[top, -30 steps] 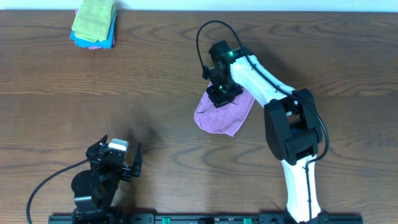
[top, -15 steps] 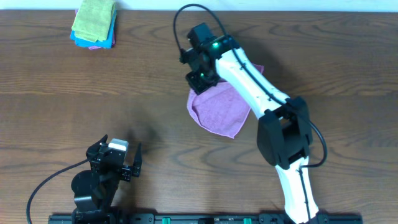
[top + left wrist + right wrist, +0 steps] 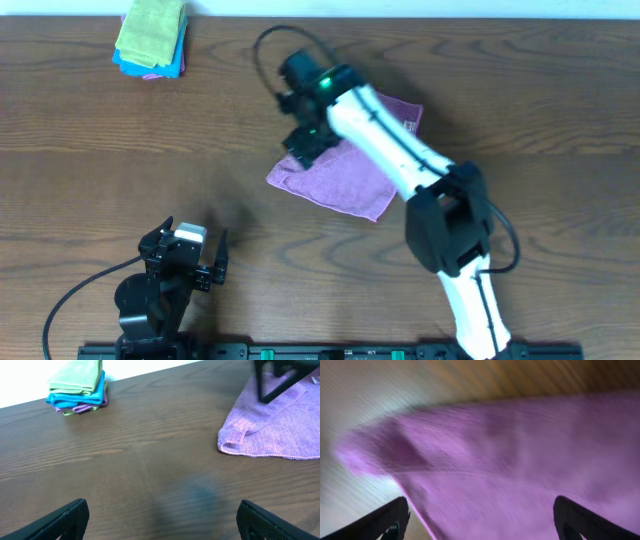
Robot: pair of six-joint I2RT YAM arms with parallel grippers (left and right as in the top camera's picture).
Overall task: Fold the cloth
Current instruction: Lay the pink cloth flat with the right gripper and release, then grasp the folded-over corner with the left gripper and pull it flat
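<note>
The purple cloth point(image 3: 345, 180) lies mostly flat on the wooden table, right of centre, with its left corner pulled out toward point(image 3: 275, 175). My right gripper point(image 3: 304, 140) hovers over the cloth's left part. In the right wrist view, which is blurred, its fingers point(image 3: 380, 520) stand wide apart above the cloth point(image 3: 510, 460), and the right gripper point(image 3: 480, 522) holds nothing. My left gripper point(image 3: 196, 234) rests open near the front left edge, far from the cloth. In the left wrist view the left gripper point(image 3: 162, 522) is open over bare wood, with the cloth point(image 3: 275, 435) at the far right.
A stack of folded cloths point(image 3: 152, 38), green on blue on purple, sits at the back left corner and also shows in the left wrist view as the stack point(image 3: 77, 387). The right arm point(image 3: 400, 150) reaches diagonally over the cloth.
My right gripper moved left and back, dragging the cloth's bunched corner out so the cloth spread wider, then opened and let go. The left arm stayed still.
</note>
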